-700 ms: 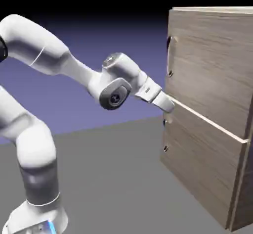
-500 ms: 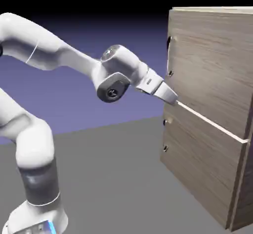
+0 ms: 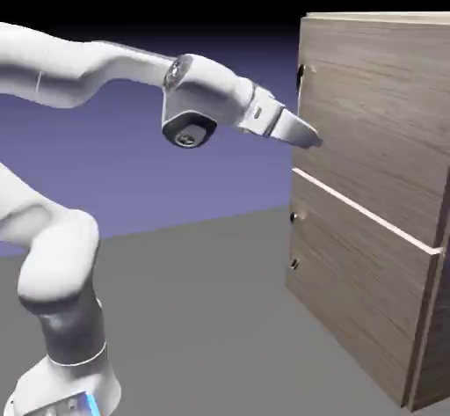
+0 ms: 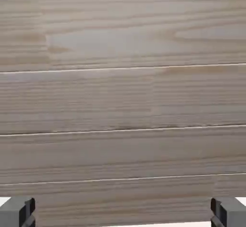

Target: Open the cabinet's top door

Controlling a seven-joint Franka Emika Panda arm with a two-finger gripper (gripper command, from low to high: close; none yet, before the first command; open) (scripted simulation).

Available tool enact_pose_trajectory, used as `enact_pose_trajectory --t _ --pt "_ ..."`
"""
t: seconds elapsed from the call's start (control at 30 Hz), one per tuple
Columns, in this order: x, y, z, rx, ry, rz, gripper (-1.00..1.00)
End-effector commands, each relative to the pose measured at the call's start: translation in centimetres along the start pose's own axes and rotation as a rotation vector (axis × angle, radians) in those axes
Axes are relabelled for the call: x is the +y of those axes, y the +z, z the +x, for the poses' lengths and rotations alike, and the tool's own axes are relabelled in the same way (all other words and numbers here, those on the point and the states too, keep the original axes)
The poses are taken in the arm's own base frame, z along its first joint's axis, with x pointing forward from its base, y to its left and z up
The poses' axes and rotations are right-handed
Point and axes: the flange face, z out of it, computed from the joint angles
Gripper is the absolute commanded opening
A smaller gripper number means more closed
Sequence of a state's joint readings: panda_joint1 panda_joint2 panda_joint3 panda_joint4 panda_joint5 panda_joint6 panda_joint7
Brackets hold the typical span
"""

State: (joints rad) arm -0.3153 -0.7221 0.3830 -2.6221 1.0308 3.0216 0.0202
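White arm reaching from the frame's left, claw (image 3: 309, 139) spread wide and holding nothing, tip close against the top door (image 3: 378, 115), cabinet (image 3: 369, 256) filling the right side, wood grain across the whole hand view, grey fingertips (image 4: 17, 210) at bottom corners

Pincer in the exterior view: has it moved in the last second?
Yes. The pincer has risen from the pale seam up onto the top door.

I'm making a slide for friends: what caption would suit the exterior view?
White robot arm holds its open tool against the cabinet's top door, which is shut.
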Motion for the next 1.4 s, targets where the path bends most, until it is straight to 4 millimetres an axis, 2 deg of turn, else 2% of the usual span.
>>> enact_pose_trajectory --t 0.0,0.33,0.7,1.0,1.3,1.33,1.37 --pt "-0.2 -0.2 0.1 0.01 0.002 0.01 0.0" --pt "-2.6 -1.9 -0.5 0.107 0.008 0.105 0.0" --pt "-5.1 -1.9 -3.4 0.201 -0.001 0.2 0.0" --pt "-7.1 -0.4 -7.1 0.266 -0.016 0.262 0.0" --pt "-8.7 2.5 -11.7 0.318 -0.03 0.304 0.0" --pt "-8.7 2.5 -11.7 0.318 -0.03 0.304 0.0" --pt "-9.1 3.4 -11.4 0.319 -0.031 0.303 0.0"
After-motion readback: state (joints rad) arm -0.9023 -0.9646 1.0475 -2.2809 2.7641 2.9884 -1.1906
